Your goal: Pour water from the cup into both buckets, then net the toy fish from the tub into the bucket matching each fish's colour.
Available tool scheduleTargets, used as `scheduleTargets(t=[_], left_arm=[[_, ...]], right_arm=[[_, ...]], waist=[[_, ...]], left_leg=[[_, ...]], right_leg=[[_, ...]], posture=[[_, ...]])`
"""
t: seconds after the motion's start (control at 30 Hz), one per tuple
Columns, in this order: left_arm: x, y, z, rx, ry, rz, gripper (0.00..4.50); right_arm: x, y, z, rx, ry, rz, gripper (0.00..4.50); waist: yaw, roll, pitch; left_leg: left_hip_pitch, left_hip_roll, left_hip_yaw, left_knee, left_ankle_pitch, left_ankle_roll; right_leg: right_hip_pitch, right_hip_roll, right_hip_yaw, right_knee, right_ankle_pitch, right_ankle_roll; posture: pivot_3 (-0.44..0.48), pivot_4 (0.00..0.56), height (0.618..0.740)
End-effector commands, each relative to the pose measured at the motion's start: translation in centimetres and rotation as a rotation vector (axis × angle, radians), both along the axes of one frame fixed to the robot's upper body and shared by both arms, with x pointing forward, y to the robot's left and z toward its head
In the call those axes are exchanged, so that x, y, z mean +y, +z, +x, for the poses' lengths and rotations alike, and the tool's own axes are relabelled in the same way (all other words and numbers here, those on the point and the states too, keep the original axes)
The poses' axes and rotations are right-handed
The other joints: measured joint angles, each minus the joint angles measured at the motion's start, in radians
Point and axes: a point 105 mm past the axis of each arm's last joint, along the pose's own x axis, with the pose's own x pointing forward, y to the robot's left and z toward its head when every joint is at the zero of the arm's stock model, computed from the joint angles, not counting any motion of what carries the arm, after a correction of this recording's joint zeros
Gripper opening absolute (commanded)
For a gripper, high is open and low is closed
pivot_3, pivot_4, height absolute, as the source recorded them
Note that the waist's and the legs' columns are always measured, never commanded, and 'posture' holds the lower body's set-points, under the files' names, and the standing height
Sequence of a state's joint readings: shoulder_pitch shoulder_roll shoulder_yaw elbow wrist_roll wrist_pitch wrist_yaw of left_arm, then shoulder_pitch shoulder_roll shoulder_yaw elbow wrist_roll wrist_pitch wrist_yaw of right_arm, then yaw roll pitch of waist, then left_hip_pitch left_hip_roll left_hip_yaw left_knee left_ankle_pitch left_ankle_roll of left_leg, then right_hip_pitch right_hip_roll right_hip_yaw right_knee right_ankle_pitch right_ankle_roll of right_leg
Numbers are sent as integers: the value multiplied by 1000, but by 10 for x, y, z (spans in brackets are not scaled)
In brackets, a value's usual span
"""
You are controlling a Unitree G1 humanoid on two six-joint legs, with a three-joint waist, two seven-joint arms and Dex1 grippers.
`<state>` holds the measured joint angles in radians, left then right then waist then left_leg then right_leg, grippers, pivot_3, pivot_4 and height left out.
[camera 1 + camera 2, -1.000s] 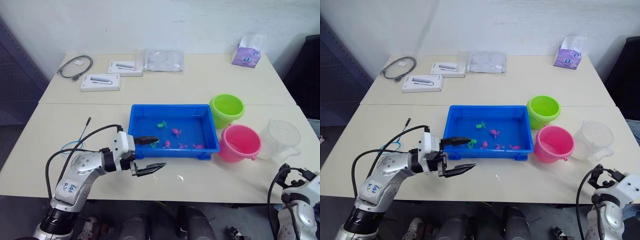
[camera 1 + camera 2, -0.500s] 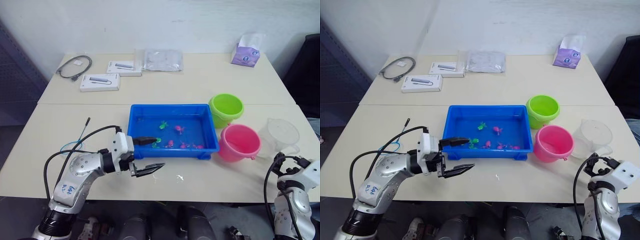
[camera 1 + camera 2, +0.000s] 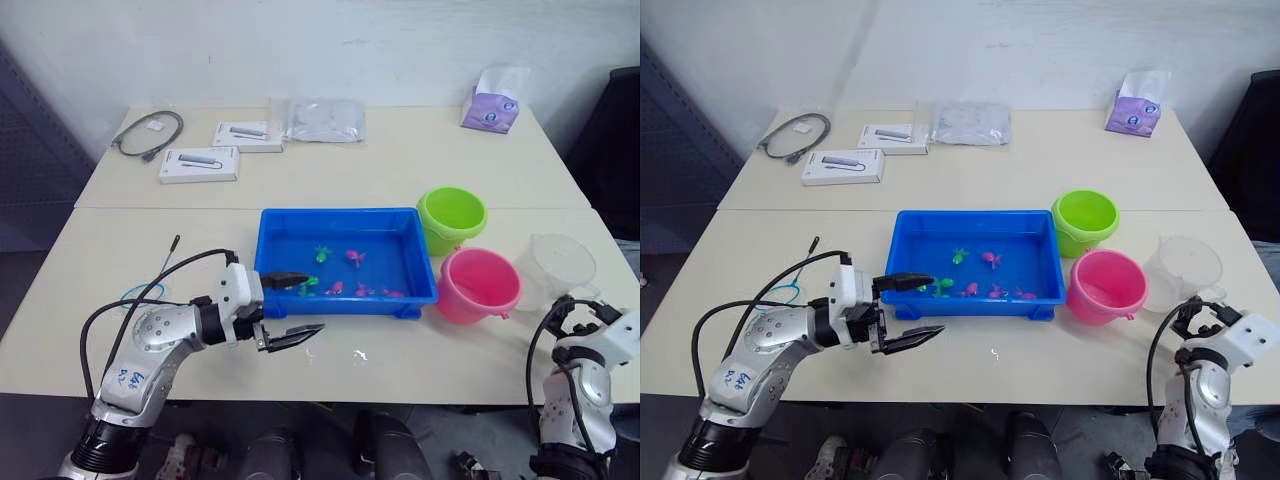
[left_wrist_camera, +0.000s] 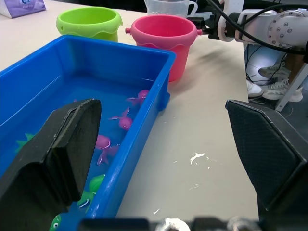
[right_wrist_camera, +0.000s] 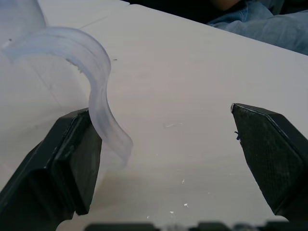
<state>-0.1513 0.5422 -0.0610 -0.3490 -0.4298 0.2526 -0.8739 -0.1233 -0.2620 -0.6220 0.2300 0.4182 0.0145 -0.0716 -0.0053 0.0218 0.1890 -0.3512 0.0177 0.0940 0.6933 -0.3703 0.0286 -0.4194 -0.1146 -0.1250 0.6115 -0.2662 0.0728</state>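
The blue tub (image 3: 340,213) holds water and several toy fish, pink (image 3: 355,258) and green (image 3: 323,252). To its right stand the green bucket (image 3: 452,218) and the pink bucket (image 3: 481,285), with the clear cup (image 3: 556,268) beyond them. My left gripper (image 3: 295,305) is open at the tub's front left corner, one finger over the rim and nothing held. My right gripper (image 5: 168,159) is open just in front of the cup, and the cup's handle (image 5: 103,110) lies between its fingers beside one finger. The net (image 3: 135,296) lies on the table left of my left arm.
At the back lie a grey cable (image 3: 150,132), two white boxes (image 3: 200,164) (image 3: 247,136), a plastic bag (image 3: 325,120) and a tissue box (image 3: 492,100). A seam between two tables runs behind the tub. White flecks (image 3: 360,354) mark the table's front.
My right gripper has moved in toward the cup's handle. My left gripper has drifted slightly left and stays open.
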Motion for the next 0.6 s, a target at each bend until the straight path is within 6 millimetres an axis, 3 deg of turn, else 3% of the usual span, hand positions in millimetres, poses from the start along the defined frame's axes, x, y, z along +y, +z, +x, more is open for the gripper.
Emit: scheduleTargets(t=[0.03,0.1,0.23,0.43,0.6], left_arm=[[-5,7,-1,-49,-21,-5,4455],[-7,7,1,-53,-21,-7,4455],[-10,7,2,-61,-26,-7,4500],[-10,6,5,-73,-27,-4,4500],[-10,7,9,-81,-24,-17,4500]], right_arm=[[-10,15,0,-70,-11,-27,4500],[-10,15,3,-84,-2,-5,4500],[-11,15,8,-107,9,33,3277],[-6,24,10,-149,55,42,86],[-6,37,3,-166,62,-7,33]], waist=[[0,0,0],[0,0,0],[0,0,0],[3,0,0],[2,0,0]], left_leg=[[0,0,0,0,0,0],[0,0,0,0,0,0],[0,0,0,0,0,0],[0,0,0,0,0,0],[-1,0,0,0,0,0]], right_leg=[[0,0,0,0,0,0],[0,0,0,0,0,0],[0,0,0,0,0,0],[0,0,0,0,0,0],[-1,0,0,0,0,0]], posture=[[0,150,740],[0,150,740],[0,150,740],[0,150,740],[0,150,740]])
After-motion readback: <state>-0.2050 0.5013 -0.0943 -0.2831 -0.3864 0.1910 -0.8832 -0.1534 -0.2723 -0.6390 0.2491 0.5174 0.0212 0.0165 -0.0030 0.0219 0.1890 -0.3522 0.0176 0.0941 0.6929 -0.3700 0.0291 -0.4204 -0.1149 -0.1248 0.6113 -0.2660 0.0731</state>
